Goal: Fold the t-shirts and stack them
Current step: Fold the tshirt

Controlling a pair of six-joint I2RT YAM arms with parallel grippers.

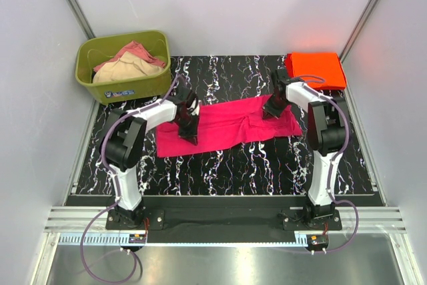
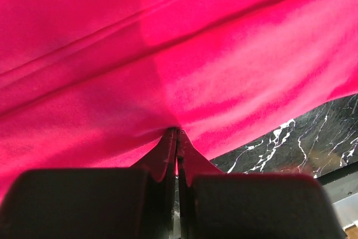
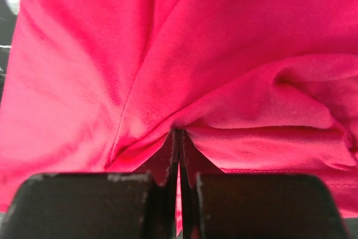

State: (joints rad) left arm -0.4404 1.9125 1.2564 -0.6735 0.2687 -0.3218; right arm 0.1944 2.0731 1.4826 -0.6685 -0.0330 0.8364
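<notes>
Table: we see a black, white-veined top [image 1: 227, 165] carrying everything, with both arms bolted at its near edge.
Pink t-shirt: it [image 1: 230, 128] lies as a long band across the middle of the table, slanting from near left to far right and wrinkled toward its right end.
Tub: olive-green [image 1: 133, 88], at the far left corner, apart from the pink t-shirt; we make out bundled clothes [image 1: 130, 61], pinkish and beige, inside.
Orange-red t-shirt: folded into a flat rectangle [image 1: 315, 69] at the far right corner, apart from the pink one.
Left gripper: down [image 1: 189, 137] on the shirt's left part; our wrist view shows the fingers pressed together, pinching a pucker of pink cloth.
Right gripper: down [image 1: 271, 113] on the shirt's right part, likewise clamped on a gather of pink cloth.
</notes>
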